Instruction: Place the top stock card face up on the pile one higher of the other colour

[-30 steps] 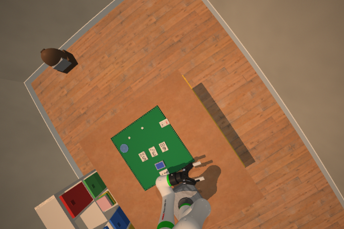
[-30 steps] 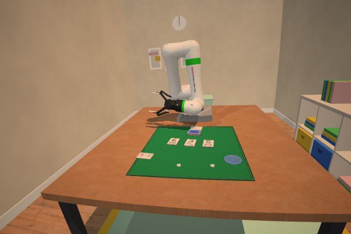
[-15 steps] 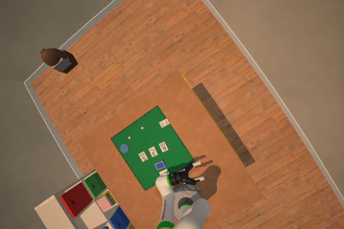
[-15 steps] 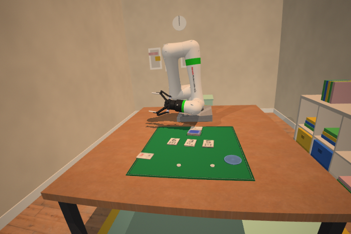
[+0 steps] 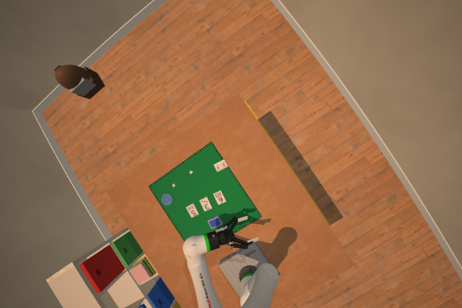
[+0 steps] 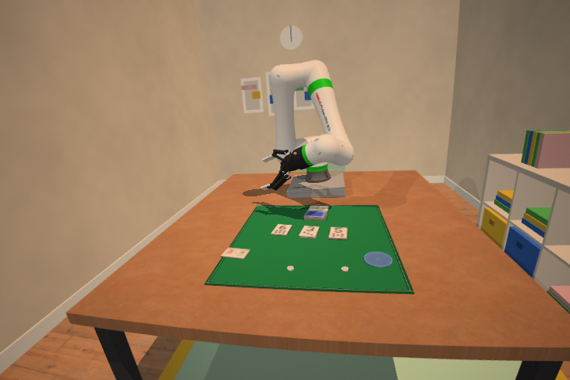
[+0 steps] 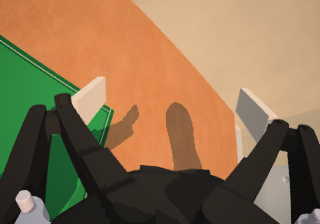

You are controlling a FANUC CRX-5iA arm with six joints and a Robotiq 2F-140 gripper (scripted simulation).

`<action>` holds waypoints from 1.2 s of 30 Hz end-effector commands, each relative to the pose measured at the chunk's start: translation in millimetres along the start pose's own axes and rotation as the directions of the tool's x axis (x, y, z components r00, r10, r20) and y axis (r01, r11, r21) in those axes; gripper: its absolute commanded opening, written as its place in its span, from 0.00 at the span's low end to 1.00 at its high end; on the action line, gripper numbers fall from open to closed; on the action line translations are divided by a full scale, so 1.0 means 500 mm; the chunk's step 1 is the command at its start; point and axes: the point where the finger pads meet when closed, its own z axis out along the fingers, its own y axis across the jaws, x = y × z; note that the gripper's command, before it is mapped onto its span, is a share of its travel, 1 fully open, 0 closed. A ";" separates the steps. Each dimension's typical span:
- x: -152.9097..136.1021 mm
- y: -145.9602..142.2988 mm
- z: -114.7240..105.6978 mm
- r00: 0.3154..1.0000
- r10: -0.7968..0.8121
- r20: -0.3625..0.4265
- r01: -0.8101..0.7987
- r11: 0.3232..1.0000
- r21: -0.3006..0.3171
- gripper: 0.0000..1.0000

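Note:
The green card cloth [image 5: 202, 181] [image 6: 259, 264] [image 7: 27, 84] lies on the wooden table [image 5: 275, 163] [image 6: 429, 277]. The face-down stock [image 5: 214, 222] [image 6: 316, 214], blue-backed, sits at the cloth's edge nearest the robot. Three face-up piles show black numbers: a 5 [image 5: 192, 210] [image 6: 337, 233], a 3 [image 5: 205, 204] [image 6: 309, 231] and a 6 [image 5: 219, 197] [image 6: 281, 229]. The waste card [image 5: 221, 165] [image 6: 235, 252], marked in red, lies at a far cloth corner. My gripper [image 5: 246, 229] [image 6: 267, 172] [image 7: 172, 94] is open and empty. It hangs above the table beside the cloth's corner, off to the side of the stock.
A blue disc [image 5: 166, 199] [image 6: 378, 259] and two small pale tokens [image 5: 190, 172] [image 6: 290, 268] lie on the cloth. The robot's grey base plate [image 5: 239, 265] [image 6: 314, 188] stands behind the stock. A shelf [image 5: 104, 268] [image 6: 532, 210] with coloured bins stands beside the table.

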 end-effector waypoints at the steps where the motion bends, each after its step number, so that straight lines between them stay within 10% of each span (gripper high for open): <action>1: -0.009 -0.004 -0.006 1.000 0.010 0.027 -0.010 1.000 0.012 1.00; 8: -0.070 -0.095 -0.142 0.905 0.167 0.391 -0.262 0.943 0.203 1.00; 16: -0.131 -0.187 -0.285 0.656 0.200 0.728 -0.546 0.791 0.275 1.00; 25: -0.169 -0.247 -0.376 0.440 0.148 0.886 -0.712 0.658 0.244 1.00; 36: -0.170 -0.248 -0.378 0.433 0.145 0.889 -0.716 0.654 0.242 1.00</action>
